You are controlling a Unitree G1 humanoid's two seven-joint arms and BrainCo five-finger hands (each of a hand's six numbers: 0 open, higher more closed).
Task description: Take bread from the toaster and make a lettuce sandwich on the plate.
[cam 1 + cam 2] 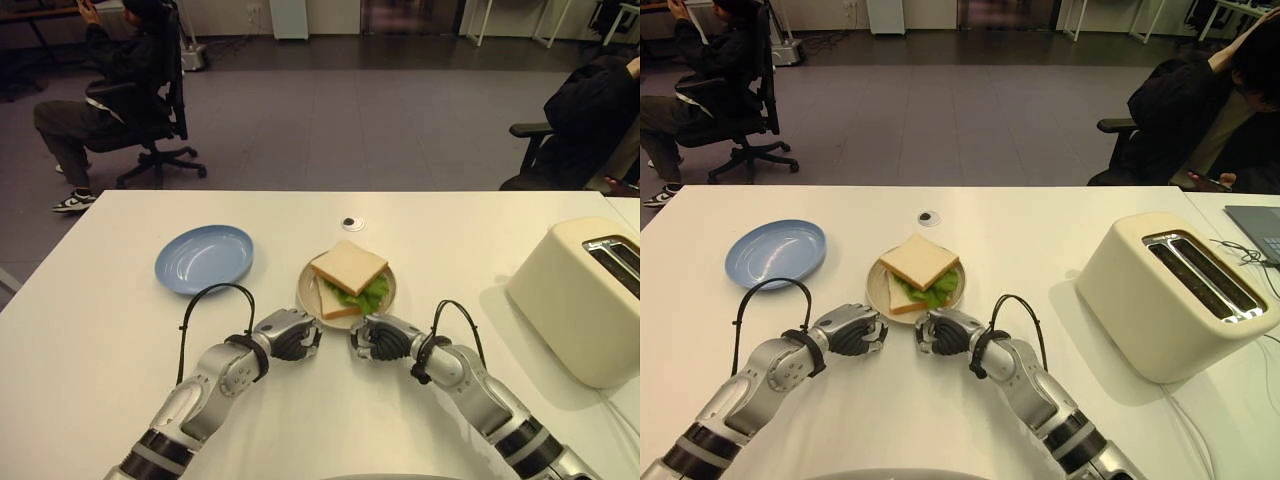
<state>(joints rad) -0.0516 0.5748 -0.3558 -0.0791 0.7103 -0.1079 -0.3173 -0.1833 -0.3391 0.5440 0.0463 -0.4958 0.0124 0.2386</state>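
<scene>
Sandwich (348, 268) of two bread slices, with lettuce (364, 296) showing at its edge, sits on the small plate (303, 285) in the middle of a white table (450, 230). Just in front of the plate's near rim are the left hand (288, 335) and right hand (385, 338). Each is curled into an empty fist, and a narrow gap separates them. Left of the plate, apart from it, lies a blue dish (204, 258). Well to the plate's right, a cream toaster (575, 300) stands by the table's right edge, with open tabletop between.
</scene>
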